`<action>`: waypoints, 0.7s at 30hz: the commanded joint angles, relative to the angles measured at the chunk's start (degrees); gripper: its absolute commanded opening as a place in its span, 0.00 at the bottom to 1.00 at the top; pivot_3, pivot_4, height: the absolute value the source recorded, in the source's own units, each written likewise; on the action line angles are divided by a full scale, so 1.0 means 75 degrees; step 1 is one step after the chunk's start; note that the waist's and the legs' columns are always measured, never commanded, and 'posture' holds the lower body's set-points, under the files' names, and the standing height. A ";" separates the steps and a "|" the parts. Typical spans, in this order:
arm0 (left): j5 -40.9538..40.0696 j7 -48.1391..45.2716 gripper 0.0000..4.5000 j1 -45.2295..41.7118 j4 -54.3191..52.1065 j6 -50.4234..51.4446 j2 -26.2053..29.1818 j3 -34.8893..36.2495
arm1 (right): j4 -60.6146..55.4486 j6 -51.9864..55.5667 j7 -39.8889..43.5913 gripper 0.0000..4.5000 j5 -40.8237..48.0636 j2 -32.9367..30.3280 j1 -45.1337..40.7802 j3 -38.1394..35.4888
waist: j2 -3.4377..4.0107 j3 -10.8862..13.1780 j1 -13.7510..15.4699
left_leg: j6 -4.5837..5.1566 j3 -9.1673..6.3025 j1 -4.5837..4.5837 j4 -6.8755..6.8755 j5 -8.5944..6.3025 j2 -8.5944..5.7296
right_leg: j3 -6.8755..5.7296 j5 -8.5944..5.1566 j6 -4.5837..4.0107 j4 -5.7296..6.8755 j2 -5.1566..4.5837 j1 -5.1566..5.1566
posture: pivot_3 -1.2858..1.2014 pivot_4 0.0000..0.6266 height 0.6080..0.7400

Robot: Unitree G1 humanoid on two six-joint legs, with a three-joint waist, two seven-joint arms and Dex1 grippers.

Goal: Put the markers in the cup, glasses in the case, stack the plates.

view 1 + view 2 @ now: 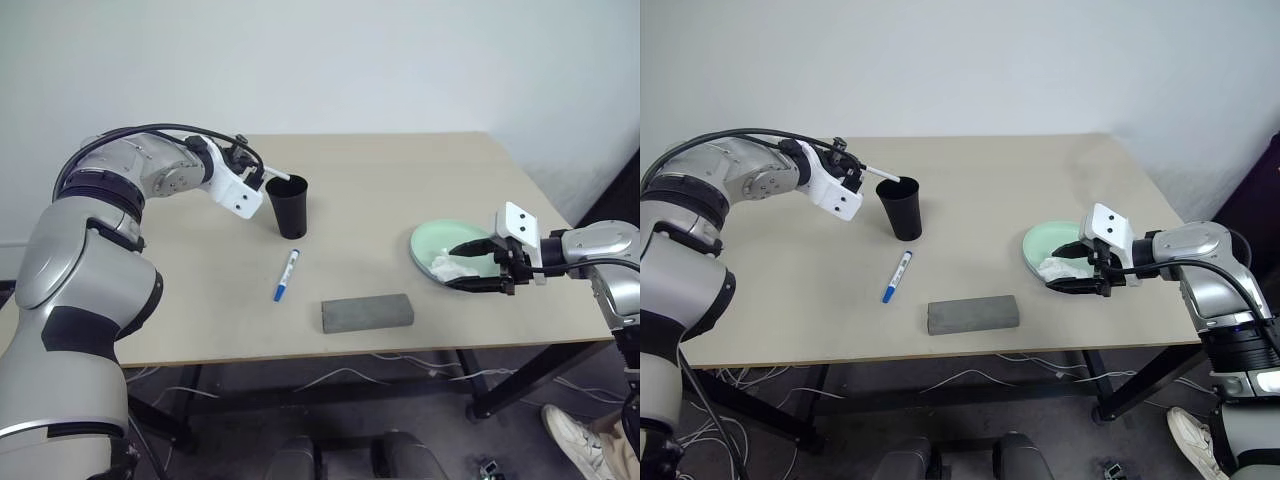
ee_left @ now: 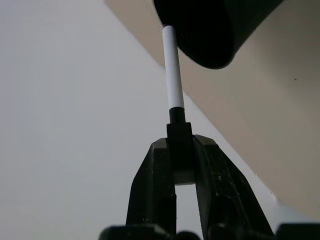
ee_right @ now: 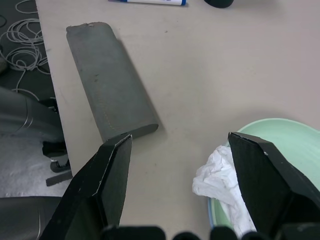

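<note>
At the upper left of the head views the left hand (image 1: 262,176) is clenched on the black-capped marker (image 2: 173,75), its two fingers (image 2: 156,185) pinching the cap end; the white barrel reaches across to the rim of the black cup (image 1: 289,207), and the marker's far tip is in plain view there, not yet down inside the cup. The cup stands upright on the tan surface (image 1: 400,180), left of centre. Just below it in the frame, apart from it, the blue-capped marker (image 1: 287,274) lies flat on the surface, tilted, blue end toward the lower left. To its lower right, near the surface's front edge, lies the grey case (image 1: 367,312), closed; in the right wrist view it runs at a slant and its far end is cut by nothing, though whether anything is inside cannot be seen. Farther right sits the mint green plate (image 1: 440,240), with a crumpled white tissue (image 3: 220,185) on its near side; a thin blue edge shows under its rim in the right wrist view, too little of it to make out. The right hand (image 1: 480,268) is spread wide, holding nothing, its fingers to either side of the tissue and plate rim, covering part of the plate. At the lower right corner a person's shoe (image 1: 575,432) is cut off by the frame.
</note>
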 commanded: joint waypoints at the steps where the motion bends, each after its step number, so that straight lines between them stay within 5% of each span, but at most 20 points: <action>1: 0.0315 0.0390 0.02 -0.0433 0.0005 0.0051 -0.0107 -0.0249 | -0.0245 0.0015 -0.0055 0.74 0.0175 -0.0121 -0.0092 -0.0290 | -0.0001 -0.0001 0.0001 | 0.0002 0.0003 0.0000 0.0002 -0.0001 0.0000 | 0.0004 0.0001 0.0002 0.0000 0.0000 0.0000 | 0.52 0.00 1.00; 20: 0.0854 0.1049 0.02 -0.0707 0.0296 0.0683 -0.0659 -0.0771 | -0.0660 0.0203 -0.0202 0.74 0.0328 -0.0244 0.0256 -0.0444 | -0.0016 -0.0001 0.0001 | 0.0042 0.0076 0.0008 0.0034 -0.0021 0.0000 | 0.0082 0.0026 0.0044 -0.0001 0.0004 -0.0004 | 0.52 0.00 1.00; 21: 0.0793 0.0977 0.10 -0.0710 0.0309 0.0720 -0.0665 -0.0722 | -0.0670 0.0213 -0.0203 0.74 0.0330 -0.0246 0.0262 -0.0446 | -0.0016 -0.0001 0.0002 | 0.0042 0.0075 0.0008 0.0034 -0.0021 0.0000 | 0.0082 0.0026 0.0044 -0.0001 0.0005 -0.0004 | 0.52 0.00 1.00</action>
